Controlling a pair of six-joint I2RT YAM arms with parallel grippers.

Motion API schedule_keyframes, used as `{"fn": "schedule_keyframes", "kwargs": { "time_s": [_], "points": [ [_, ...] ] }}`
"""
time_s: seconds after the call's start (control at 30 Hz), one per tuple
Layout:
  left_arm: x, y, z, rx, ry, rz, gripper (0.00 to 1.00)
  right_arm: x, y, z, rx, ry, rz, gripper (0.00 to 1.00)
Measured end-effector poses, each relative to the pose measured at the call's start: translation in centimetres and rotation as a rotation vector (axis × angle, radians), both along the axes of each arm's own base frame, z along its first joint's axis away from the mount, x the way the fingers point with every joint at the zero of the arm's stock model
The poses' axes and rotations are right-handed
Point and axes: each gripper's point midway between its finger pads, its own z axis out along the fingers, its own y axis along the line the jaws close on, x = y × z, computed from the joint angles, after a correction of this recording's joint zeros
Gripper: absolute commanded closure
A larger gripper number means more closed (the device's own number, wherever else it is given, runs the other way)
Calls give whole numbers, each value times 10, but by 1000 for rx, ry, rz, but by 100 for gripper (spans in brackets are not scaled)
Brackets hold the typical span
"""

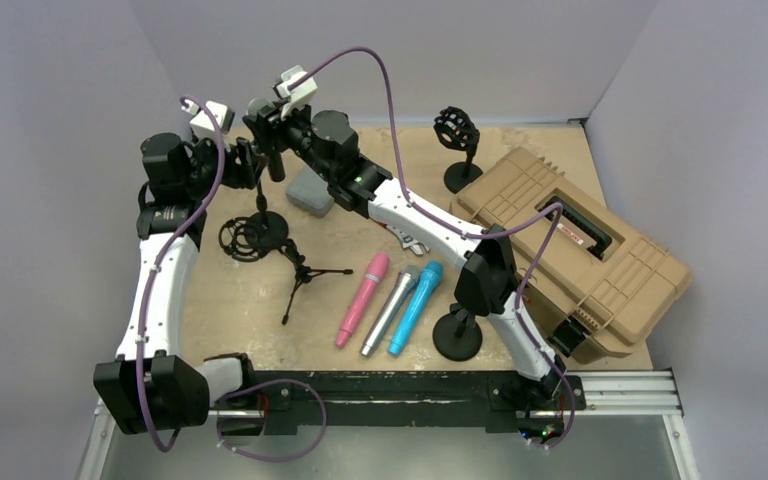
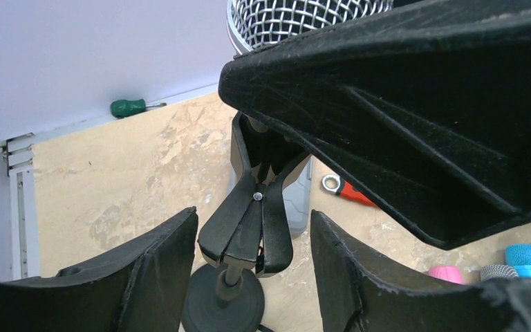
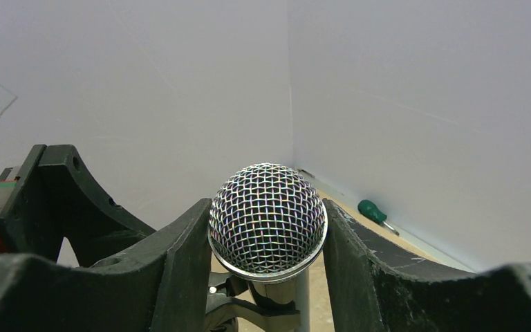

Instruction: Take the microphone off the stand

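Top view, microphone (image 1: 276, 162): upright in its stand (image 1: 272, 226) at the far left of the table (image 1: 210, 310).
Top view, right gripper (image 1: 272, 125): on the microphone's upper end.
Top view, left gripper (image 1: 248, 165): just beside it, lower down, level with the stand.
Left wrist, left gripper (image 2: 253, 213): jaws half-narrowed, one on each side of the stand's clip (image 2: 245, 238), with a sliver of gap on the right side (nothing gripped).
Left wrist, stand base (image 2: 221, 304): directly under the clip.
Left wrist, mesh head (image 2: 297, 17): above the clip, partly behind the right gripper's finger (image 2: 415, 117).
Right wrist, right gripper (image 3: 266, 204): closed narrowly, both fingers (image 3: 180, 270) against the microphone's mesh head (image 3: 268, 218).
Right wrist, screwdriver (image 3: 372, 209): green handle, lying at the foot of the wall.
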Motion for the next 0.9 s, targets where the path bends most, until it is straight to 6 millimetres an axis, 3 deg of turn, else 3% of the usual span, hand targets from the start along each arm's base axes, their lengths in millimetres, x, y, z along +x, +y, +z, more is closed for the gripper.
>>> {"fn": "schedule_keyframes", "kwargs": {
  "time_s": [0.13,0.23,0.3,0.5,0.77,0.9],
  "points": [
    [0,0,-4,8,4,-2,39,0,0,0,2,2,1,100],
    [0,0,-4,10,4,-2,45,0,0,0,3,3,1,100],
    [0,1,-4,11,6,-3,56,0,0,0,3,3,1,100],
    [1,3,-5,49,-2,-5,100,0,0,1,5,6,2,100],
    [1,8,-6,75,-4,12,100,0,-2,3,9,6,-7,100],
    [1,8,-7,75,-1,15,100,11,-14,1,18,25,-100,100]
  ]
}}
